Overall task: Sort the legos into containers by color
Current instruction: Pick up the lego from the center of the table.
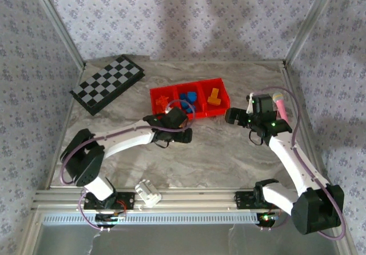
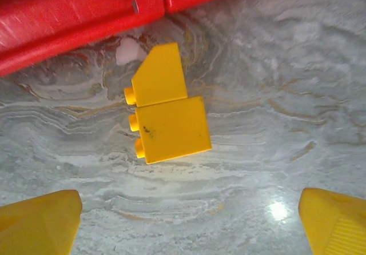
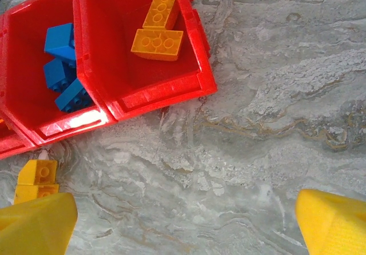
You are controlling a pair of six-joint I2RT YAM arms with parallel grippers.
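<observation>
My left gripper (image 2: 189,229) hangs with jaws wide apart; the two joined yellow legos (image 2: 167,113) lie just beyond, long axis running near-to-far toward the red tray (image 2: 68,20).

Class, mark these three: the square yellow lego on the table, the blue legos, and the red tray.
square yellow lego (image 2: 174,129), left wrist view, middle of its smooth face.
blue legos (image 3: 60,41), right wrist view, on one brick's face.
red tray (image 3: 166,98), right wrist view, outer wall of its end compartment.

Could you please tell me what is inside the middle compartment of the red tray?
Blue legos: three show in the right wrist view, heaped against a wall of the red tray. Anything beneath them is covered.
</observation>
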